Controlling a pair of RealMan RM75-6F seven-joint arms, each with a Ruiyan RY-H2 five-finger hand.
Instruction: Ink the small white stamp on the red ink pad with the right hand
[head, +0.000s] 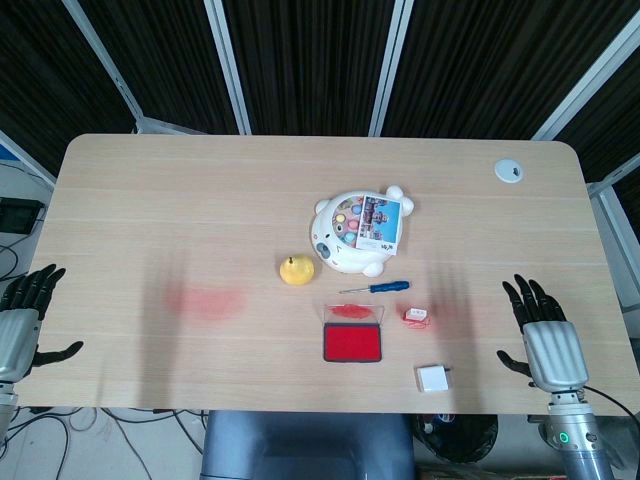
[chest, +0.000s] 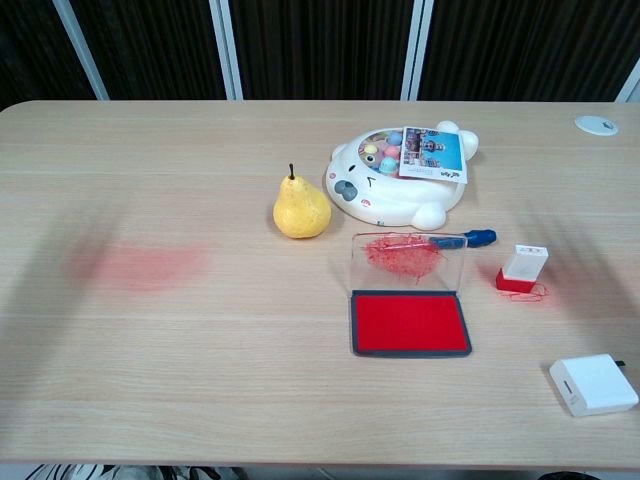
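Observation:
The red ink pad (head: 352, 343) (chest: 411, 322) lies open near the table's front edge, its clear lid (chest: 406, 260) standing up behind it, smeared with red. The small white stamp (head: 416, 316) (chest: 523, 268) with a red base stands on the table just right of the pad. My right hand (head: 543, 334) hovers at the table's right front edge, fingers spread, holding nothing, well right of the stamp. My left hand (head: 24, 318) is beyond the table's left edge, fingers apart and empty. Neither hand shows in the chest view.
A yellow pear (head: 296, 270) (chest: 301, 211), a white animal-shaped toy (head: 358, 230) (chest: 399, 175) and a blue-handled screwdriver (head: 376, 288) (chest: 462, 240) lie behind the pad. A white box (head: 432, 379) (chest: 593, 384) sits front right. A red stain (head: 205, 300) marks the left tabletop.

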